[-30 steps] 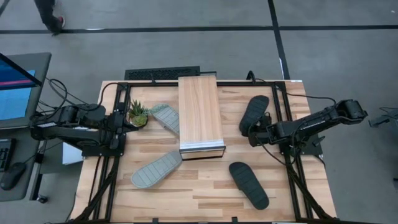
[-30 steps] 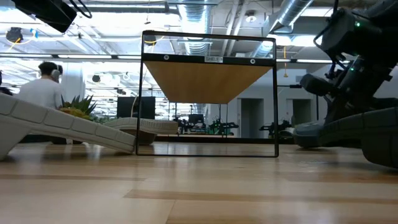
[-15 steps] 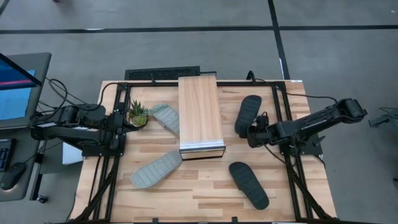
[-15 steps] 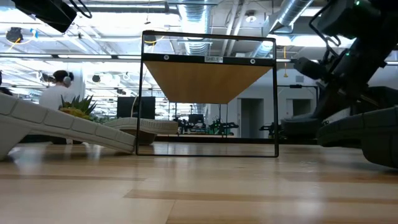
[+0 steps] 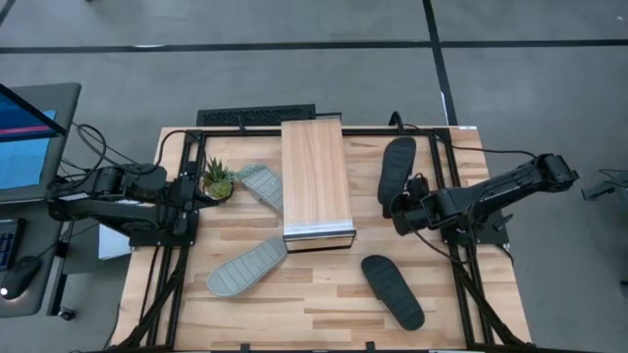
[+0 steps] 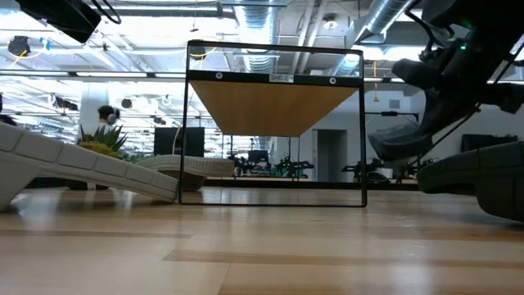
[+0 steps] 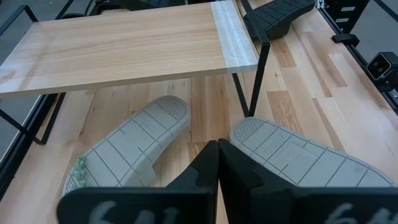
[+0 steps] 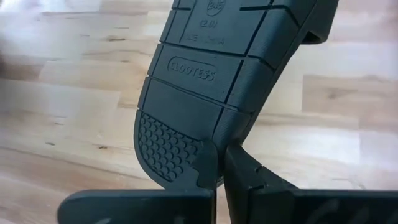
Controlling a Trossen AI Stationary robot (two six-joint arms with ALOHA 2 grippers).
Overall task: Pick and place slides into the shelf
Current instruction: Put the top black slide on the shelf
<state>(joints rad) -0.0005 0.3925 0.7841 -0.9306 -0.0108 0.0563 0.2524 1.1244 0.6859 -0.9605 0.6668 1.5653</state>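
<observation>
Looks like a robotics lab in a big open industrial hall: exposed ducts and strip lights overhead, grey floor with black tape lines, a monitor on a desk left of the table, gym-style gear far back.

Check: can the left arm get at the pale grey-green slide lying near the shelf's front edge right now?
Probably yes. The left pincer sits shut and holds nothing, parked by the potted plant. The pale grey-green slide lies sole-up on open tabletop on that arm's side, nothing resting on it; only the long light-wood shelf stands beside it.
</observation>
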